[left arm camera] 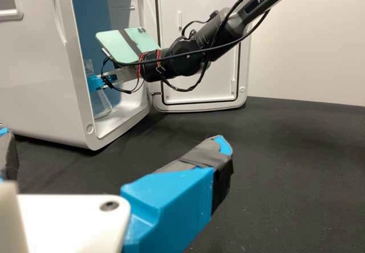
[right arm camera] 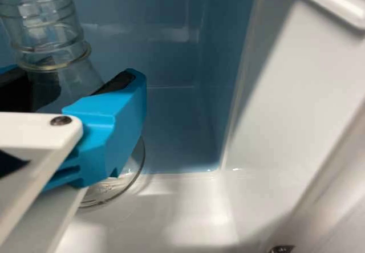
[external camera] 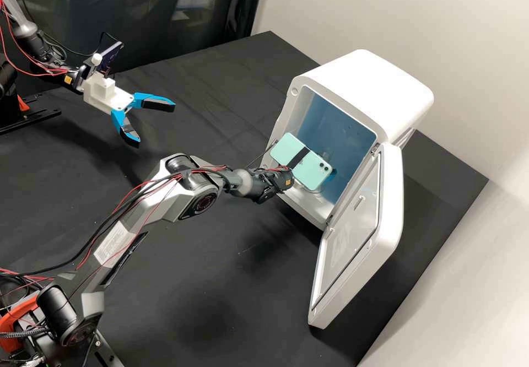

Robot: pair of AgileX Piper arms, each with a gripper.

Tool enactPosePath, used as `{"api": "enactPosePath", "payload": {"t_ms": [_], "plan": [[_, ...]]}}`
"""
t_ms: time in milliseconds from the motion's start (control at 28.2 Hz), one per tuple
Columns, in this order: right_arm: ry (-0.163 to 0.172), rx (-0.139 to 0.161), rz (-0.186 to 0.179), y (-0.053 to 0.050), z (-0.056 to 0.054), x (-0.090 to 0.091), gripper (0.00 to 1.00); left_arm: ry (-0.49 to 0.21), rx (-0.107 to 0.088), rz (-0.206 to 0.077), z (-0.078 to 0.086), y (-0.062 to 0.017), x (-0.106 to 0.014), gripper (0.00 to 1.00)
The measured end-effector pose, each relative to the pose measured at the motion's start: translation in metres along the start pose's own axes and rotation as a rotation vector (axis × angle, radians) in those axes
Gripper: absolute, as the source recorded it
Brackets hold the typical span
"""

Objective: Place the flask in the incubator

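Inside incubator (external camera: 358,80), 3 o'clock side of bench (external camera: 220,290): flask (right arm camera: 45,31) upright, long axis vertical, base at or just above chamber floor. Right gripper (right arm camera: 68,88) clamped on its shoulder. Left gripper (external camera: 153,123) spread wide, empty, well apart toward 9 o'clock.

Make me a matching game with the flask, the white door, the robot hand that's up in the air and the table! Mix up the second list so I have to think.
Things:
1. flask
2. incubator door
3. left gripper
4. bench

Matches:
A. black
B. swung open on its hinge
C. clear glass, inside the incubator
D. wide open, in the air over the bench

Pairs: 1-C, 2-B, 3-D, 4-A.
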Motion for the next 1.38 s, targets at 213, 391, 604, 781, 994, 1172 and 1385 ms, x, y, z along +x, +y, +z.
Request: {"api": "enactPosePath", "payload": {"t_ms": [213,391,604,781,994,1172,1385], "plan": [[-0.002,-0.006,0.004,-0.002,-0.001,0.000,0.00,0.000,0.000,0.000,0.000,0.0000,0.000,1.00],[-0.008,0.005,0.007,-0.002,0.000,0.000,0.00,0.000,0.000,0.000,0.000,0.0000,0.000,1.00],[-0.001,0.001,0.021,-0.004,0.003,0.002,0.00,-0.001,0.003,0.005,0.001,0.0015,-0.001,1.00],[-0.015,-0.004,0.032,-0.003,0.005,0.002,1.00,0.000,0.003,0.004,0.001,0.0014,-0.001,1.00],[-0.028,-0.023,0.051,-0.002,0.006,0.003,1.00,0.000,0.003,0.004,0.001,0.0014,-0.001,1.00],[-0.038,-0.070,0.037,-0.004,0.008,0.003,1.00,0.000,0.003,0.004,0.001,0.0014,-0.001,1.00],[-0.068,-0.051,0.011,-0.009,0.014,0.004,1.00,0.000,0.003,0.004,0.001,0.0014,-0.001,1.00]]}}
